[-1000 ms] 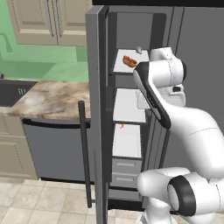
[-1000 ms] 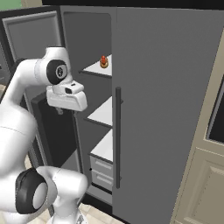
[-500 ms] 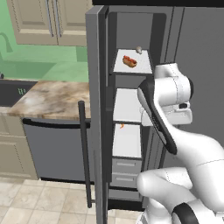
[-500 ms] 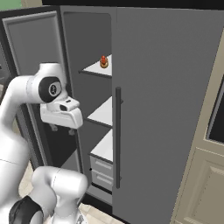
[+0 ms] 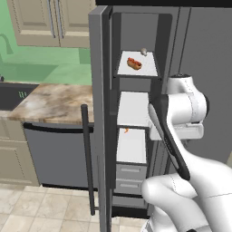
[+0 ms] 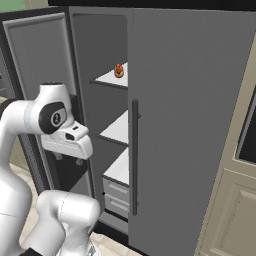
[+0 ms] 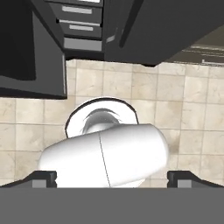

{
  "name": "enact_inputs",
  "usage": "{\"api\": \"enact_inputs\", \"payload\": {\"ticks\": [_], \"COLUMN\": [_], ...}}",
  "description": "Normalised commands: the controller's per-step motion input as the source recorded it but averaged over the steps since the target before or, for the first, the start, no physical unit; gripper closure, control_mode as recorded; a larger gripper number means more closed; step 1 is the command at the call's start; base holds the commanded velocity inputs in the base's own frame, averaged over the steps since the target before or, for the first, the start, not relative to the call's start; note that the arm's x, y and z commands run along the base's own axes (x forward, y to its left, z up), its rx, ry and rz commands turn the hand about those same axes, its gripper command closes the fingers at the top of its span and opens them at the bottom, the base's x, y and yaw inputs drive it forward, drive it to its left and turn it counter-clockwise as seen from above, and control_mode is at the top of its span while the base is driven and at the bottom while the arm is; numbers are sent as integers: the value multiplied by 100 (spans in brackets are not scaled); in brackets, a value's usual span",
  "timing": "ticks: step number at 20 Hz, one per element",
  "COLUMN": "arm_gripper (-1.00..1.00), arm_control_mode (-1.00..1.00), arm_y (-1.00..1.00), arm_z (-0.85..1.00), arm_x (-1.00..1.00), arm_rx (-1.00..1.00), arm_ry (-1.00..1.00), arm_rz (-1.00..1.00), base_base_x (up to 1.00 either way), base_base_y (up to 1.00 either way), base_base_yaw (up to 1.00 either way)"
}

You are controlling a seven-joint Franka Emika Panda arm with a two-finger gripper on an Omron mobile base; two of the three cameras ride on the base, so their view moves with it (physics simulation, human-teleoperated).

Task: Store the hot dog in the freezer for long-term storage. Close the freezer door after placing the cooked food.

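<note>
The hot dog (image 5: pixel 134 63) is lying on the top shelf (image 5: pixel 147 70) of the freezer (image 5: pixel 136 113), beside a small pale lump (image 5: pixel 143 51). The freezer door (image 5: pixel 102 127) is standing open. The jaws are spread wide, holding nothing, pointing down at the tiled floor (image 7: pixel 197 100) below the freezer's grey drawers (image 7: pixel 78 26).

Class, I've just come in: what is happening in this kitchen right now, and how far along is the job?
A white robot arm stands before the freezer. The hot dog already lies on the top shelf, beside a small pale lump. The gripper is open, holds nothing and points down at the tiled floor, away from the shelves. The freezer door hangs wide open, so closing it is what remains.
</note>
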Motion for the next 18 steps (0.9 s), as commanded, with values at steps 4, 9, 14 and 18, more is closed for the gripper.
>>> {"api": "enact_inputs", "payload": {"ticks": [4,9,14,18], "arm_gripper": [-100,-100,-100,-100], "arm_control_mode": [-100,-100,-100,-100], "arm_y": [-1,0,0,0], "arm_z": [-7,-19,-36,-23], "arm_x": [0,0,0,0], "arm_rx": [4,0,0,0], "arm_ry": [0,0,1,3], "arm_rz": [4,0,0,0], "base_base_x": [0,0,0,0], "base_base_y": [0,0,0,0], "base_base_yaw": [0,0,0,0]}}
